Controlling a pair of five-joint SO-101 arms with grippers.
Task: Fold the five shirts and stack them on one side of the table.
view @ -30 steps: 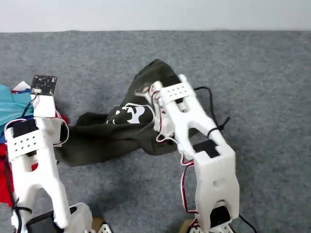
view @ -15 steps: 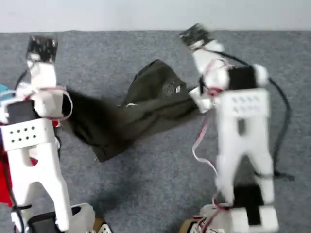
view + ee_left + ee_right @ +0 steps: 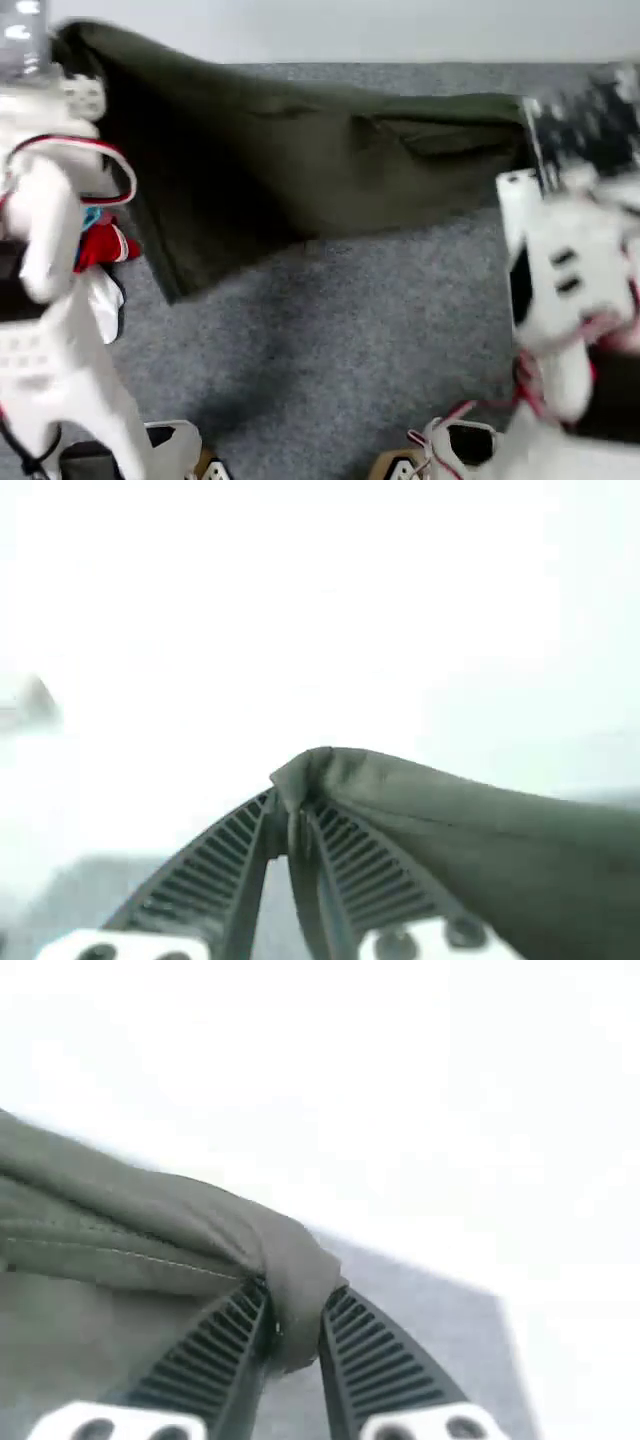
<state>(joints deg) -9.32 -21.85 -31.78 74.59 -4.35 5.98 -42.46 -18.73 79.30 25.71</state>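
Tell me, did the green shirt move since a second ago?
Yes. The green shirt has risen off the grey table, stretched wide between the left claw and right claw. Its top corner now crosses the table's far edge.

Matt olive cloth, grey felt, ribbed plastic
The olive shirt (image 3: 300, 170) is soft matt cloth with a stitched hem; the table (image 3: 350, 330) has a rough grey felt-like cover; the left gripper (image 3: 292, 820) and right gripper (image 3: 295, 1310) have dark ribbed plastic fingers (image 3: 212, 1360) on smooth white plastic
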